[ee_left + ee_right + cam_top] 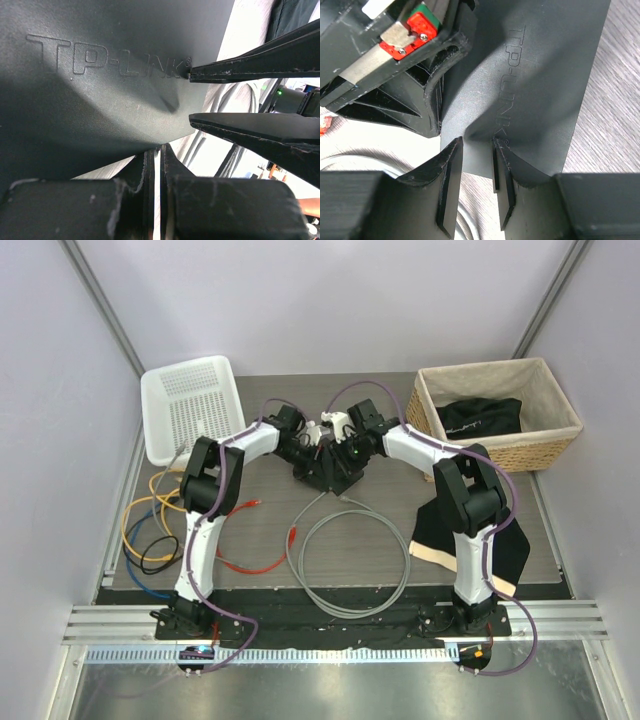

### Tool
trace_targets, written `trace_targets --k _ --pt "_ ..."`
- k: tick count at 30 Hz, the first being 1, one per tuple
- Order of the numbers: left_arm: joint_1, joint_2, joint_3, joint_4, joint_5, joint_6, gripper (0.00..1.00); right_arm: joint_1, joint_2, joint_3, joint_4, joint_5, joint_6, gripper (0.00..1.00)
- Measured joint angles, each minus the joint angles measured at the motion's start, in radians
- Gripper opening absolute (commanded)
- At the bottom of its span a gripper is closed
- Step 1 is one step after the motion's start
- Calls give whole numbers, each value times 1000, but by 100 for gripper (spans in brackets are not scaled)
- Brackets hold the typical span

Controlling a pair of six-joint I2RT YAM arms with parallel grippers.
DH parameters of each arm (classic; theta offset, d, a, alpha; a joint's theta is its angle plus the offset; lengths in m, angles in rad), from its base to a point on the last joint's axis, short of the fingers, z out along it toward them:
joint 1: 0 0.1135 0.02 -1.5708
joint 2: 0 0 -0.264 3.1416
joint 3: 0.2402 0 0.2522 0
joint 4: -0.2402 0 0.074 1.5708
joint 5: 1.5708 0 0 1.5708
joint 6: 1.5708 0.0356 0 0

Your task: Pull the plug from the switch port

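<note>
The switch (326,470), a flat matte-black box marked TP-LINK, lies mid-table between both grippers. It fills the left wrist view (100,100) and shows in the right wrist view (540,90). My left gripper (308,452) sits at the switch's edge, its jaws (159,150) closed to a thin slit with nothing visible between them. My right gripper (342,454) is partly open (479,140), with both fingertips (235,67) resting on the switch's top face near the logo's end. A grey cable (350,560) loops from the switch toward the near edge. The plug and port are hidden.
A white plastic basket (192,405) stands back left and a wicker basket (548,400) holding dark cloth back right. Orange, blue and black cables (150,530) lie at the left, with a red cable (250,562) beside them. A black-and-cream cloth (470,540) lies under the right arm.
</note>
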Motion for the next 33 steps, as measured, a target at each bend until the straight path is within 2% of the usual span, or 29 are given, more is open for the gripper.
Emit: trace_targets --k 9,19,27,33 --pt "-5 -27 -68 58 13 1 0 2 -9 -16 16 1 -12 38" --pt "-10 10 44 -82 -39 58 0 2 -16 -27 27 6 -20 38" --pt "-11 -29 -48 -9 -26 57 0 3 -26 -46 48 8 -23 38" --pt "-11 -35 -54 -1 -29 56 0 8 -26 -46 49 8 -23 38"
